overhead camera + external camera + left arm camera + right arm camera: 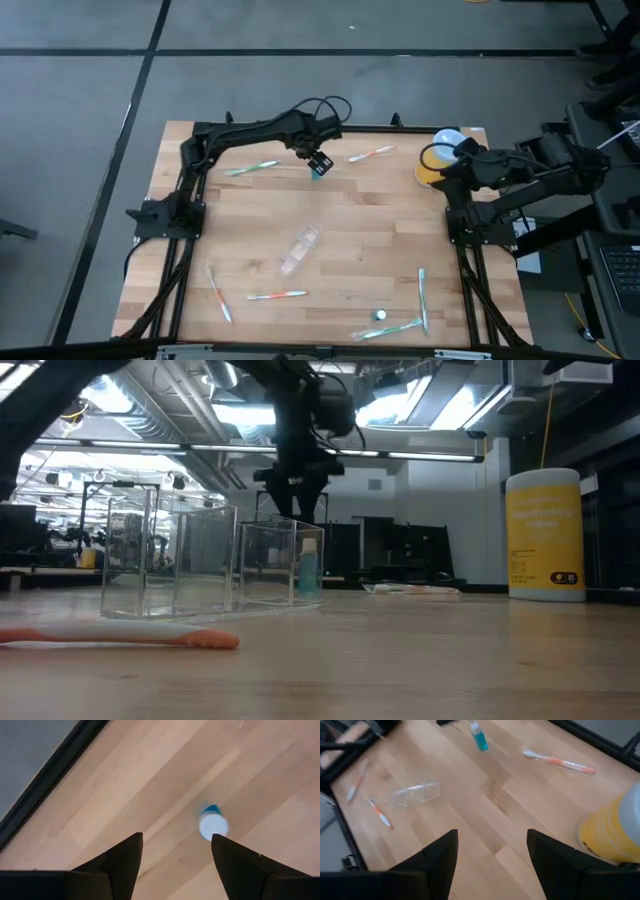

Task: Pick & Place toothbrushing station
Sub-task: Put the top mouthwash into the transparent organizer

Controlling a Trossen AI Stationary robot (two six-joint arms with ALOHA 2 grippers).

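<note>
Left claw (319, 164) part open above upright blue bottle (213, 824) near worktop's far edge; should lift straight, avoiding tipping.

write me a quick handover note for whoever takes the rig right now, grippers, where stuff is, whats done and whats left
Left gripper: open, above the small blue bottle, which stands upright on the table near the far edge; not held.
Right gripper: open, empty, waiting near the yellow canister at the far right corner.
Clear organizer: mid-table, looks empty.
Toothbrushes: two near the far edge, four along the near edge.
Done: bottle stood up.
Left: toothbrushes all loose, none in the organizer.
</note>
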